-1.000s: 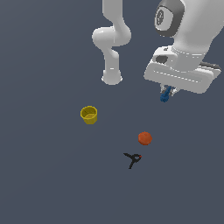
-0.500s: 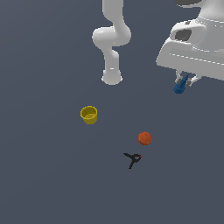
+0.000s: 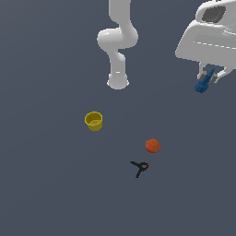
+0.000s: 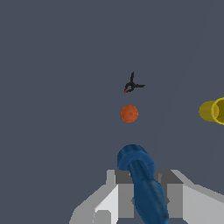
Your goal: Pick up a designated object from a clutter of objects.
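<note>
My jaws are shut tight on the little blue stick [image 4: 142, 183], and I have lifted it higher and farther toward the exterior view's right than a moment ago. So I think the pick-up is done. Far below lie the orange ball [image 3: 152, 145], black clamp [image 3: 140, 168] and yellow cup [image 3: 94, 121], none in my way.

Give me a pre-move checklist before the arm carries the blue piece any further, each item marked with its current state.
1. Blue piece sits between the gripper fingers: ok.
2. Blue piece is off the floor, hanging high at the exterior view's right: ok.
3. Grip is centred on the piece: cannot tell; one end sticks out well past the fingers.
4. Orange ball, black clamp and yellow cup lie apart from the gripper: ok.
5. Nothing else caught in the gripper: ok.
</note>
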Motion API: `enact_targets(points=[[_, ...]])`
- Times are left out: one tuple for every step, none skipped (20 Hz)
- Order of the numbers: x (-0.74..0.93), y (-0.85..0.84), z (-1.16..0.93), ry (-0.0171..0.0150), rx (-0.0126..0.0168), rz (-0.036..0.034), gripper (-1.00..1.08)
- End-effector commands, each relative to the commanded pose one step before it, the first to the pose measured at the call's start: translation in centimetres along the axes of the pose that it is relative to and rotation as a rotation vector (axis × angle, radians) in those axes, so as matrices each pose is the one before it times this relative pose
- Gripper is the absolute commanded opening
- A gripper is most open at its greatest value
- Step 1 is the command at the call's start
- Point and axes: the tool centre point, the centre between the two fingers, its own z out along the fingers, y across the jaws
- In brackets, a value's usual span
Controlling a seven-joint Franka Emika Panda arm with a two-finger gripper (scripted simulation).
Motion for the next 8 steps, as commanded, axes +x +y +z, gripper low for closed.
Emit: enact_targets(points=[[0.182, -0.257, -0.568, -0.00019, -0.00030, 0.00009, -1.00], [0.052, -0.073, -0.152, 0.00000, 0.00000, 0.00000, -1.00], [0.044, -0.061, -0.126, 0.00000, 0.00000, 0.00000, -1.00], [0.036, -0.050, -0.101, 0.00000, 0.00000, 0.00000, -1.00], [0.028, -0.039, -0.077, 0.00000, 0.00000, 0.00000, -1.00], [0.020, -0.027, -0.054, 0.00000, 0.00000, 0.00000, -1.00], [0.012, -0.016, -0.032, 0.00000, 0.00000, 0.00000, -1.00], [0.004, -0.005, -0.010, 0.00000, 0.00000, 0.00000, -1.00]])
